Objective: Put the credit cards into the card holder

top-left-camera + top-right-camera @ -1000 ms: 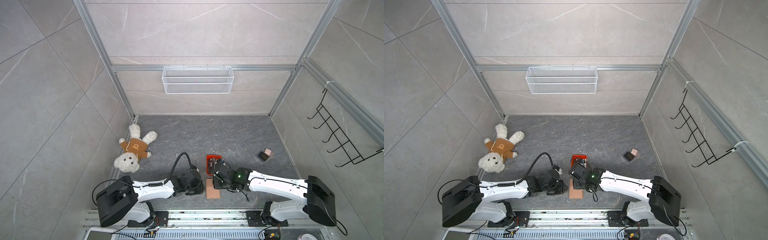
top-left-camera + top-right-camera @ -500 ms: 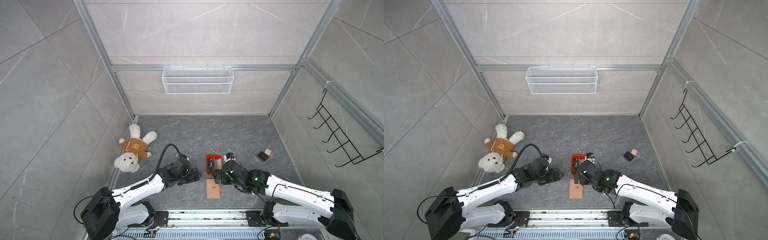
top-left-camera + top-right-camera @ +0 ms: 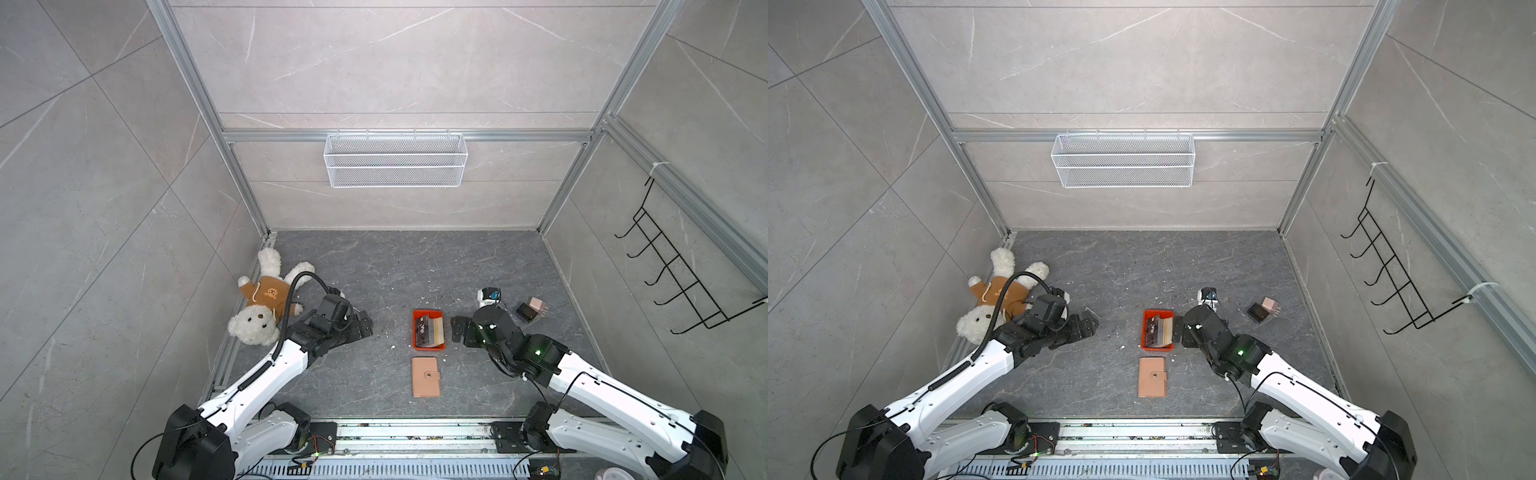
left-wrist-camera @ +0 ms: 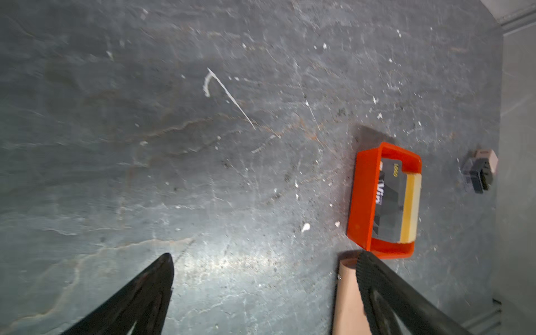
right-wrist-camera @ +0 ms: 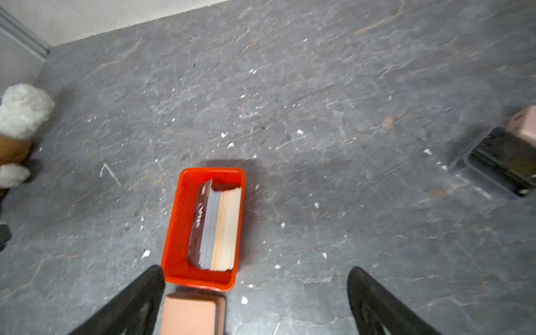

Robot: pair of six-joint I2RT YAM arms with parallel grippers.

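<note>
The credit cards (image 3: pixel 430 330) (image 3: pixel 1160 330) stand on edge in a small orange-red tray (image 3: pixel 417 332), a black "VIP" card facing left with pale ones behind it. The pinkish-tan card holder (image 3: pixel 424 377) (image 3: pixel 1152 377) lies closed on the floor just in front of the tray, snap tab up. My left gripper (image 3: pixel 365 323) (image 4: pixel 264 258) hangs open left of the tray, holding nothing. My right gripper (image 3: pixel 456 330) (image 5: pixel 256 272) is open just right of the tray, also holding nothing. The wrist views show the cards (image 4: pixel 391 200) (image 5: pixel 216 229) and a corner of the card holder (image 4: pixel 348 295) (image 5: pixel 188 314).
A teddy bear (image 3: pixel 262 303) lies by the left wall, close behind my left arm. A small black-and-pink block pair (image 3: pixel 532 309) sits right of my right gripper. A wire basket (image 3: pixel 395 160) hangs on the back wall and a hook rack (image 3: pixel 681 282) on the right wall.
Both arms have reached out from the front edge and spread apart, the left towards the bear, the right to the tray's right side. Both grippers have opened wide.
</note>
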